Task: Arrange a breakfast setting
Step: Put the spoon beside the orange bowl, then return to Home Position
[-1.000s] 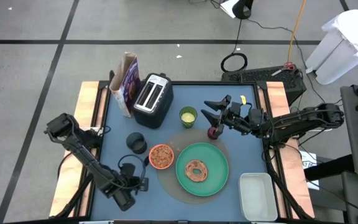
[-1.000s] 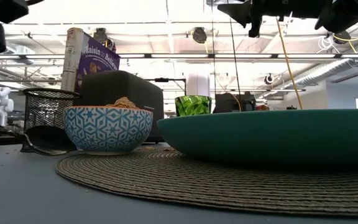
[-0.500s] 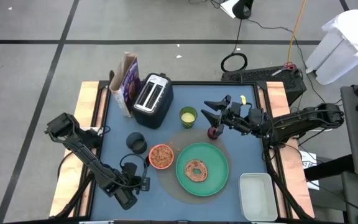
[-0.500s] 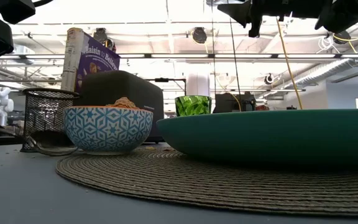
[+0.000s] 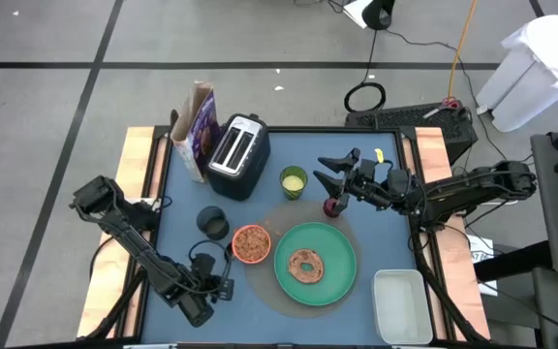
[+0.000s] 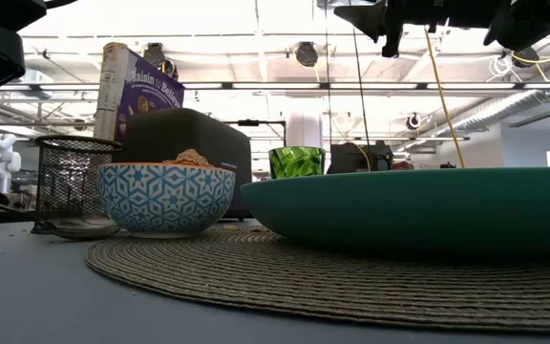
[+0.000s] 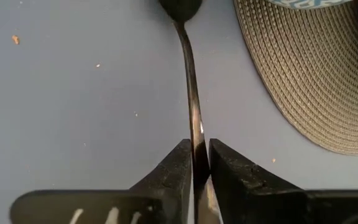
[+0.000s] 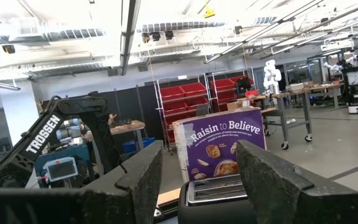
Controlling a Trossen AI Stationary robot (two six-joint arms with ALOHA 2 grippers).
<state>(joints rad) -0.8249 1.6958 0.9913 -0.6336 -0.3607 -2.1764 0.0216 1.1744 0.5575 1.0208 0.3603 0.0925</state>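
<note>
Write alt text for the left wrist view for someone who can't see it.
The left tool is opening around the handle of a metal spoon lying on the blue table. The spoon's bowl points away, beside the edge of a woven placemat.

Odds and ends on my table
A black toaster (image 5: 237,155) stands by a green glass (image 5: 293,180); I see a dark mesh cup (image 5: 212,222), a round woven placemat (image 6: 351,277), and a white tub (image 5: 401,305) at the near right corner.
</note>
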